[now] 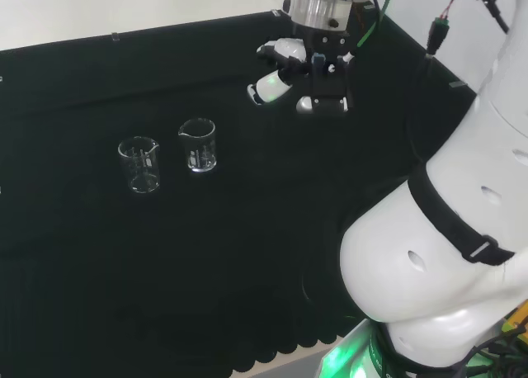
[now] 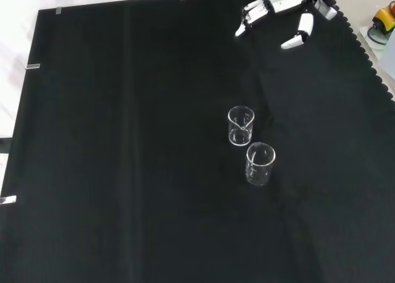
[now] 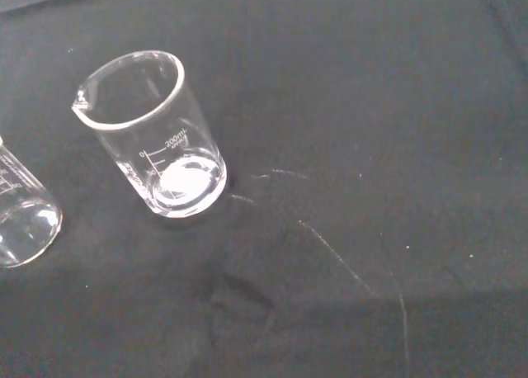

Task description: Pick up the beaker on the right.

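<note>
Two clear glass beakers stand upright on the black cloth, both seemingly empty. In the head view the right beaker [image 1: 198, 145] has a pour spout, and the left beaker [image 1: 139, 164] stands close beside it. In the front view the spouted beaker [image 2: 241, 125] is the farther one and the other beaker [image 2: 260, 164] the nearer. The wrist view has the spouted beaker [image 3: 153, 139] close up, with part of the other beaker [image 3: 21, 221] at the picture's edge. The hand [image 1: 289, 68] hangs above the cloth, well to the right of both beakers, fingers spread and holding nothing. The front view shows the hand [image 2: 287, 2] at the top.
The arm's white links [image 1: 462, 229] fill the head view's right side. The cloth's scalloped edge [image 2: 370, 54] runs down the front view's right, with a yellow object [image 2: 386, 17] beyond it. Bare cloth lies between the hand and the beakers.
</note>
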You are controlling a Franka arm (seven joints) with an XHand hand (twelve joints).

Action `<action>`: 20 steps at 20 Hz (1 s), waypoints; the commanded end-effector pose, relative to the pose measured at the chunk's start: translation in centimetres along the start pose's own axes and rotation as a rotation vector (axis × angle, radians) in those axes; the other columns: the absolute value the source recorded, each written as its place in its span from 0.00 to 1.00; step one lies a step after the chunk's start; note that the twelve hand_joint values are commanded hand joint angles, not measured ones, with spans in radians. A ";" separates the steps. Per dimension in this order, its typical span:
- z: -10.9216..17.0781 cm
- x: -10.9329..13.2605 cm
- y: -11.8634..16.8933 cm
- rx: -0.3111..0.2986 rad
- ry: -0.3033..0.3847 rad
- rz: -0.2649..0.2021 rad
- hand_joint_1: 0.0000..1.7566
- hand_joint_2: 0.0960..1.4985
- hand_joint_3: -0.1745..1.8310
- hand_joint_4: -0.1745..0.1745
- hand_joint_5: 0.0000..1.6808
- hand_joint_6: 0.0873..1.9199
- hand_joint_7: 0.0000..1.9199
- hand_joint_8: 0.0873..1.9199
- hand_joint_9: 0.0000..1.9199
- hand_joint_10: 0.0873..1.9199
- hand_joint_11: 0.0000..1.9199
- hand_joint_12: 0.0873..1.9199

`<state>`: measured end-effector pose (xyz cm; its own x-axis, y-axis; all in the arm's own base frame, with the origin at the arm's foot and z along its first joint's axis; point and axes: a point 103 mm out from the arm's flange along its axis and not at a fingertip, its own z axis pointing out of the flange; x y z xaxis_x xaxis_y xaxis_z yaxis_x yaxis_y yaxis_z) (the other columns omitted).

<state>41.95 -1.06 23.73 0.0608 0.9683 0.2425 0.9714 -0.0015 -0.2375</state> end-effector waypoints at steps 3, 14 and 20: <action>2.1 0.0 4.0 0.022 0.037 -0.035 0.35 0.29 0.64 0.44 0.12 0.00 0.09 0.25 0.14 0.31 0.00 0.60; 5.1 -0.2 8.3 0.081 0.078 -0.049 0.34 0.27 0.63 0.43 0.10 0.00 0.07 0.25 0.13 0.30 0.00 0.58; 5.6 -0.3 9.8 0.086 0.080 -0.072 0.34 0.27 0.63 0.43 0.10 0.00 0.07 0.25 0.13 0.30 0.00 0.58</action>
<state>48.43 -0.33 17.21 0.0363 0.9527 0.3017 0.9516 0.0593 -0.3017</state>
